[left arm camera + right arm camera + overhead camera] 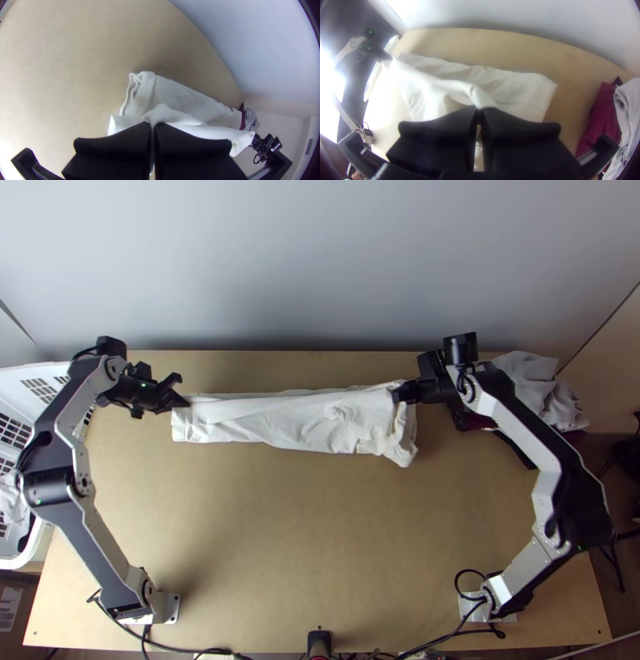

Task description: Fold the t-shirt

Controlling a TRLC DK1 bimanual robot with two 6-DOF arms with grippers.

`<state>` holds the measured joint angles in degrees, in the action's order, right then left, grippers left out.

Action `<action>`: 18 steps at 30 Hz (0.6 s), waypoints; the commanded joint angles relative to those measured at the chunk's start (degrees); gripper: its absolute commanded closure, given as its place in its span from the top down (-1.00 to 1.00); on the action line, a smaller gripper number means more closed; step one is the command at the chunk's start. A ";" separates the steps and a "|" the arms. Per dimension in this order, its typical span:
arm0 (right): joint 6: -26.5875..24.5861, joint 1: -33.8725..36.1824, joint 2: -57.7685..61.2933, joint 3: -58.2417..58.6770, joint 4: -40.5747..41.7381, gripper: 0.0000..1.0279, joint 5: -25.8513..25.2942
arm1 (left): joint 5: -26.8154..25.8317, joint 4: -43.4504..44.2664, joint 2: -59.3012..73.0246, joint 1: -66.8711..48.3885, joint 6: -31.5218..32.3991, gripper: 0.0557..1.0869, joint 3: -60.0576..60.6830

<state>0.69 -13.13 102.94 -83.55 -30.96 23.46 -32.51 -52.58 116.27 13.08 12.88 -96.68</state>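
Both grippers are pinching a raised layer of the white t-shirt (292,424).
The left gripper's (152,125) fingers are pressing together on fabric at the shirt's left end, the right gripper's (479,110) at its right end; between them the layer is spanning the shirt's lower layers, which are lying in a long strip on the worktop (280,532). Doing this fold well likely means keeping tension even, lowering both ends together, aligning edges, then releasing. No writing is showing legibly on the shirt.
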 commanded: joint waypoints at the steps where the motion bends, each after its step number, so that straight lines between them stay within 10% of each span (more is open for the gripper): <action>1: 0.81 -0.06 8.95 -2.15 3.54 -0.94 0.00 | 0.08 0.37 8.71 -1.92 4.69 -0.93 -4.57; 18: 0.54 2.49 19.06 -0.91 12.50 -0.95 -1.05 | 0.08 1.95 11.26 -2.71 7.68 -0.93 -4.92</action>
<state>1.78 -11.86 119.00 -85.95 -21.65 23.14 -32.73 -51.29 126.76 9.76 20.18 -101.38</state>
